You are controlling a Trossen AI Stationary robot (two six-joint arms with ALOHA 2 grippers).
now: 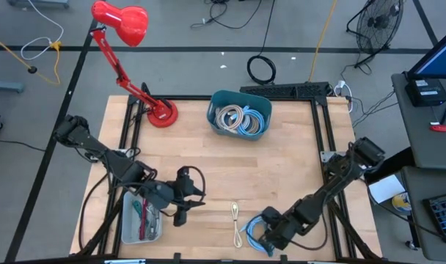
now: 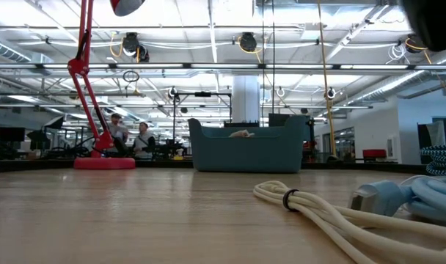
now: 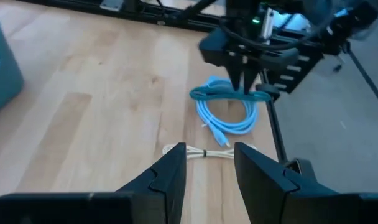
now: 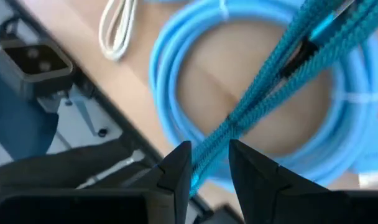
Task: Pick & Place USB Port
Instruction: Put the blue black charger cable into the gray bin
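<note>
Light wood desk [image 1: 282, 169] on a black frame, grey floor around it. Landmark: teal bin [image 1: 240, 115] of coiled cables at the desk's far edge. Red lamp [image 1: 124, 51] stands just left of the bin. Across the desk from the bin, at the near edge: white cable [image 1: 235, 221], then a coiled light-blue cable [image 4: 176, 81]. Right hand [image 4: 209, 163] is over that coil, pinching a braided blue cable [image 4: 282, 68] that crosses it. Left hand [image 3: 207, 168] is near-left of the bin, beside a grey tray [image 1: 128, 220], fingers parted, holding nothing. Beyond the bin: open workshop, ceiling trusses, people seated far back.
</note>
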